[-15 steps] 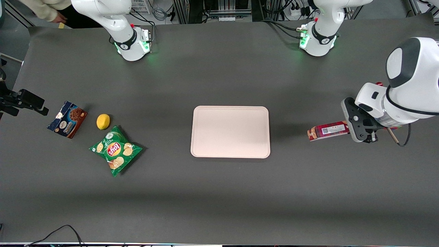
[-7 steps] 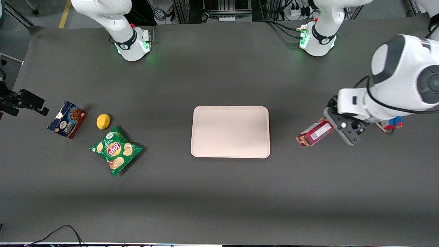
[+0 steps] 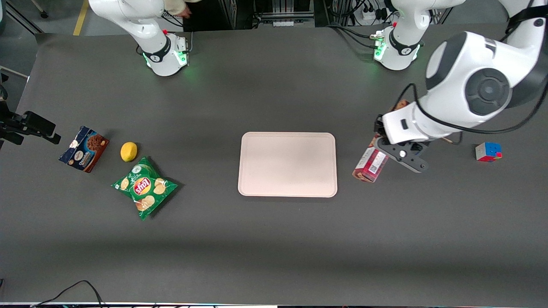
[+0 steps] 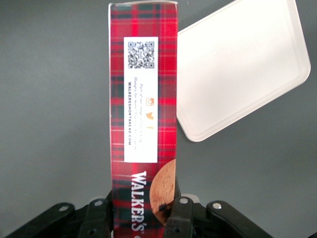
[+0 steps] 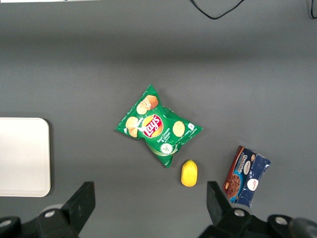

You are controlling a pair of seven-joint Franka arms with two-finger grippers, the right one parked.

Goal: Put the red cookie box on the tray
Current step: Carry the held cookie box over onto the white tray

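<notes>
**Gripping box beside tray**

Clamping the end effector on the box, fingers pressing against both long sides near the end printed with white lettering and a cookie picture. Holding the box lengthwise, its white label with a QR code facing the wrist camera and its free end pointing away from the fingers. Hanging the box just beside the tray, toward the working arm's end of the worktop, tilted, apparently clear of the surface and apart from the tray's rim. Showing the tray in the wrist view too, lying bare beside the carton's free end.

Lying toward the working arm's end, well apart from the box: a colour cube. Lying toward the parked arm's end, well apart from the tray: a green chip bag, a lemon just beside it and farther from the front camera, and a blue-and-brown carton near the lemon.
</notes>
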